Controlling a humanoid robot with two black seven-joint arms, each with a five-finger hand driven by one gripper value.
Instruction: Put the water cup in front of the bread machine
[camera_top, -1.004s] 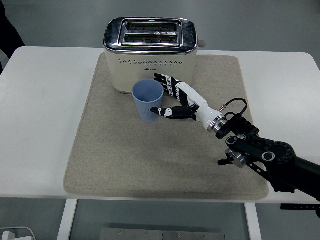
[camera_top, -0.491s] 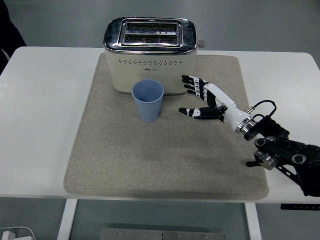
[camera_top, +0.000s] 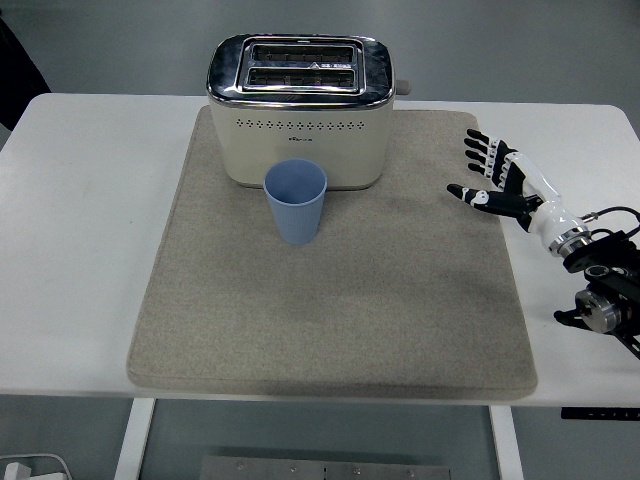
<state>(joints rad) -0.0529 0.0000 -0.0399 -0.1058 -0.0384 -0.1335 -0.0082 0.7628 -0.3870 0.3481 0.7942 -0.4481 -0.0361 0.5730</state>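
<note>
A light blue water cup (camera_top: 296, 204) stands upright on the beige mat (camera_top: 330, 300), just in front of the cream and chrome bread machine (camera_top: 298, 110). Nothing touches the cup. My right hand (camera_top: 482, 172) hovers over the mat's right edge, well to the right of the cup, with its fingers spread and holding nothing. The left arm does not show.
The mat covers the middle of the white table (camera_top: 80, 250). The bread machine stands at the mat's far edge with its lever (camera_top: 403, 88) on the right side. A dark shape (camera_top: 18, 60) shows at the top left corner.
My right hand has let go of the cup and drawn back to the right, from beside the cup to the mat's right edge. The cup has stayed in place.
</note>
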